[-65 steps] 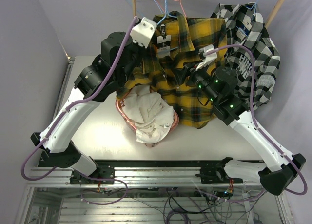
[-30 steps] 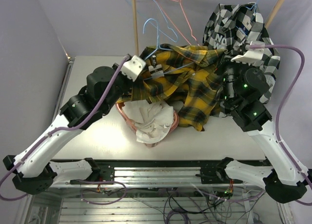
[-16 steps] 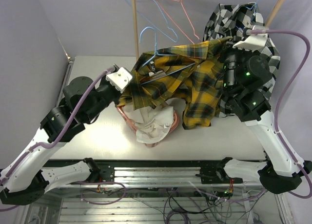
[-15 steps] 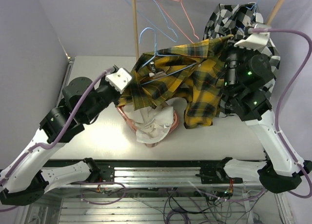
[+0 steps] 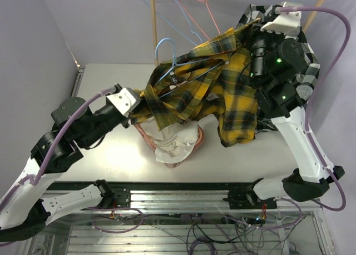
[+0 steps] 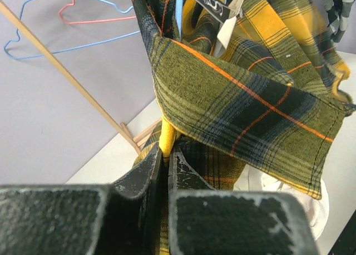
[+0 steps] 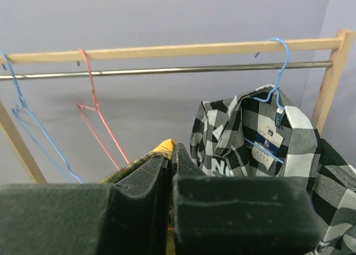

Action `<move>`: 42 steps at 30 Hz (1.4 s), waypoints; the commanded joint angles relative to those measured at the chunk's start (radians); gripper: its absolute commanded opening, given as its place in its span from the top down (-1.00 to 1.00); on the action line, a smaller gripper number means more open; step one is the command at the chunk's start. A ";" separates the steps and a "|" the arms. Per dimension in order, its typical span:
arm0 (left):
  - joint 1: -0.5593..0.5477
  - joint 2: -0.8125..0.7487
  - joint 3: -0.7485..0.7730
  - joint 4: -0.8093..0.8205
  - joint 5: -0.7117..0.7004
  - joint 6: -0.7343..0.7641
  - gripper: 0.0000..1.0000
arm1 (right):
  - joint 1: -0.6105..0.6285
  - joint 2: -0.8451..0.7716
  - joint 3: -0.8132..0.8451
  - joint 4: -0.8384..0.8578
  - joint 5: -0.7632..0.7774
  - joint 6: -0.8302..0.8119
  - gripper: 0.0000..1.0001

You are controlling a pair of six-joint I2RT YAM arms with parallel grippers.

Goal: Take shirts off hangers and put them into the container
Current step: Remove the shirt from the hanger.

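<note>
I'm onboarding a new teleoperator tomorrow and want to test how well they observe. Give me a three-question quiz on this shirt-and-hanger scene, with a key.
1. True or false: the checked shirt hangs from the rack on a blue hanger.
2. The left gripper and right gripper are both shut on:
A) the plaid shirt
B) the pink hanger
C) the rack
3. Fill in: the basket holds a ___ shirt.

Key
1: true
2: A
3: white shirt
</note>
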 commanded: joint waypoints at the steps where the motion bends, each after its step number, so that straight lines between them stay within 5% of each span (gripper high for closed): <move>1: -0.002 -0.028 0.030 -0.010 0.021 -0.014 0.86 | -0.073 0.019 0.062 -0.061 -0.009 0.059 1.00; 12: -0.001 0.163 0.143 0.100 -0.050 0.032 0.86 | -0.159 -0.146 -0.200 -0.311 -0.249 0.307 1.00; 19: 0.000 0.312 0.326 0.123 -0.103 0.080 0.86 | -0.158 -0.326 -0.426 -0.483 -0.578 0.388 1.00; 21: 0.000 0.350 0.398 0.072 -0.096 0.090 0.86 | -0.158 -0.360 -0.472 -0.519 -0.713 0.373 0.74; 23: 0.000 0.380 0.462 0.023 -0.081 0.090 0.86 | -0.158 -0.376 -0.488 -0.577 -0.826 0.359 0.10; 25: 0.000 0.392 0.495 -0.007 -0.055 0.082 0.86 | -0.158 -0.390 -0.492 -0.612 -0.869 0.344 -0.12; 42: -0.001 0.309 0.412 -0.092 0.041 -0.027 0.86 | -0.158 -0.345 -0.471 -0.427 -0.873 0.287 -0.20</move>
